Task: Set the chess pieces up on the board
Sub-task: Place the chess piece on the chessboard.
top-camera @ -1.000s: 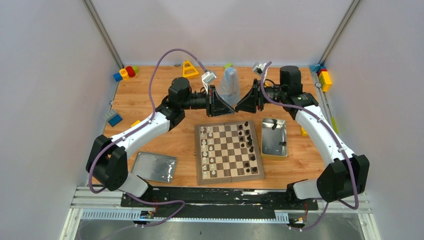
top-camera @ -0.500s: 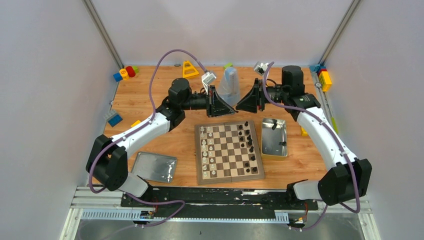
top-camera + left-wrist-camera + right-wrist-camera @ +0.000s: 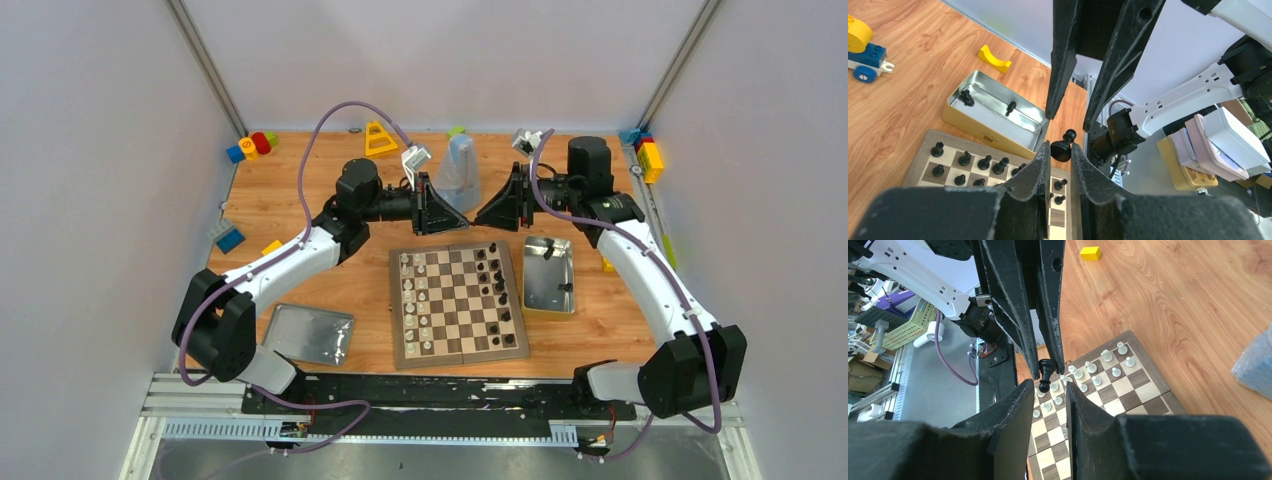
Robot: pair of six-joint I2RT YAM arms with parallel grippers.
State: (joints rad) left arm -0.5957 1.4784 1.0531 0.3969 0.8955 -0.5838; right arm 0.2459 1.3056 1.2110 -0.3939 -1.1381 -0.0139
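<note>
My left gripper is shut on the base of a black chess piece, held in the air above the board's far edge. My right gripper faces it tip to tip and is open; the piece's head lies just at the mouth of its gap, not gripped. The board lies below, with cream pieces along its left columns and black pieces along its right. The board also shows in the right wrist view.
An open silver tin right of the board holds two black pieces. Its lid lies at the near left. A clear plastic bag stands behind the grippers. Toy blocks lie along the far and side edges.
The right gripper has drawn back slightly to the right, away from the left one. The left gripper stays in place with the black piece.
</note>
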